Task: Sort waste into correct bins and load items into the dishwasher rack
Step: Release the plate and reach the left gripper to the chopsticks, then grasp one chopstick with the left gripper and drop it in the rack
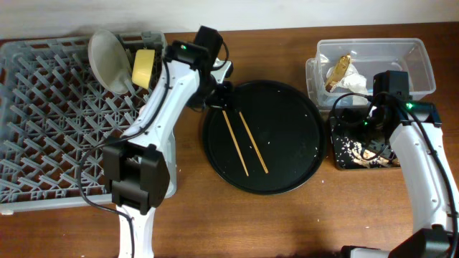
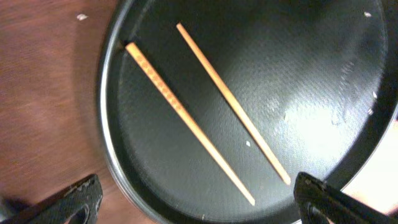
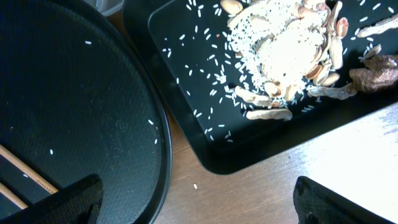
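Note:
Two wooden chopsticks (image 1: 245, 142) lie side by side in the large round black tray (image 1: 301, 161); they also show in the left wrist view (image 2: 186, 118). My left gripper (image 2: 199, 202) is open and empty above the tray's upper left rim. My right gripper (image 3: 199, 202) is open and empty over bare wood between the round tray and the shallow black tray (image 1: 337, 154). That tray holds food leftovers with rice grains (image 3: 292, 50). The clear tub (image 1: 423, 68) holds crumpled napkins (image 1: 343, 75). The grey rack (image 1: 43, 115) holds the grey-white plate (image 1: 107, 61) and the yellow bowl (image 1: 145, 68). No cups are in view.
Loose rice grains (image 3: 194, 185) lie on the wooden table and inside the round tray. The rack fills the left side of the table. The clear tub stands just behind the shallow tray at the far right.

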Controlling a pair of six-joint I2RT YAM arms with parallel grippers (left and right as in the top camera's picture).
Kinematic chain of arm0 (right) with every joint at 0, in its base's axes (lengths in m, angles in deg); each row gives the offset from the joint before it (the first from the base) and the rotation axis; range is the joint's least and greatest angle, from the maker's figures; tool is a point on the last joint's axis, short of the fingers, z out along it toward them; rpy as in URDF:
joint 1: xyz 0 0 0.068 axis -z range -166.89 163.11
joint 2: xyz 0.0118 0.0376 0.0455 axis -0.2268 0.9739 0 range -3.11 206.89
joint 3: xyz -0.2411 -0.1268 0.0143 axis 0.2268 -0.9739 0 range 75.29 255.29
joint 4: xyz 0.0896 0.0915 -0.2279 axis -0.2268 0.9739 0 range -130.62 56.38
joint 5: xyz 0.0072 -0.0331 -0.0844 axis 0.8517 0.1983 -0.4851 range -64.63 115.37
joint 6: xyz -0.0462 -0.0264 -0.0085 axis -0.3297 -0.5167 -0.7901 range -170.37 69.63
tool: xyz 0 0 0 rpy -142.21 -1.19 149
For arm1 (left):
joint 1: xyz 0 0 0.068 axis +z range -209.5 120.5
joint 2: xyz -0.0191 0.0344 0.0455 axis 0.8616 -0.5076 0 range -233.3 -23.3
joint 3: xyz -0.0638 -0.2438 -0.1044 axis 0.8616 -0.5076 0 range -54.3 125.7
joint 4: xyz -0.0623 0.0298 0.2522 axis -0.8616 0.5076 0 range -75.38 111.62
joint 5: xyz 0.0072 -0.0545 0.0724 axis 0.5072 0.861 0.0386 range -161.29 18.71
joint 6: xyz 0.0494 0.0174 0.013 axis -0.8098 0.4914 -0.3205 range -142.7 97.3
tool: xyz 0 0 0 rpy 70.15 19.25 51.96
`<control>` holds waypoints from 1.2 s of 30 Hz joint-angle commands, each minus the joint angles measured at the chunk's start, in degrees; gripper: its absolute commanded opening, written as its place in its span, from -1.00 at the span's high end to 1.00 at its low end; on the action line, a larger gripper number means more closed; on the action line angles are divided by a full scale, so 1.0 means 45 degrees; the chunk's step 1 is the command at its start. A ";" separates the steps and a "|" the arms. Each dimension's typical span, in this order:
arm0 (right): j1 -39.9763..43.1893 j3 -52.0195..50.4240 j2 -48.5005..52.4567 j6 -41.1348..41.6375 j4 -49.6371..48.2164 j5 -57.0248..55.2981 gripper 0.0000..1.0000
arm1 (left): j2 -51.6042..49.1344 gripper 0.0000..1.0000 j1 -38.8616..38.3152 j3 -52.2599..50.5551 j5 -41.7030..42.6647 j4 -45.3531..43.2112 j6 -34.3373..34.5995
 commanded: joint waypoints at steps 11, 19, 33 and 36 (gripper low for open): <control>0.0053 -0.0068 -0.0097 0.0112 -0.0010 -0.0155 -0.97 | -0.0117 -0.45 -0.2254 -0.3303 -0.3954 -0.3585 0.3993; 0.0053 -0.0068 -0.0097 0.0112 -0.0010 -0.0155 -0.97 | -0.0126 0.07 -0.2361 -0.4065 -0.3910 -0.4401 0.6071; 0.0053 -0.0068 -0.0097 0.0112 -0.0010 -0.0155 -0.97 | -0.0126 0.59 -0.2356 -0.5746 -0.3866 -0.5867 0.8349; 0.0053 -0.0068 -0.0097 0.0112 -0.0010 -0.0155 -0.97 | -0.0126 0.88 -0.2356 -0.5751 -0.3866 -0.5867 0.8344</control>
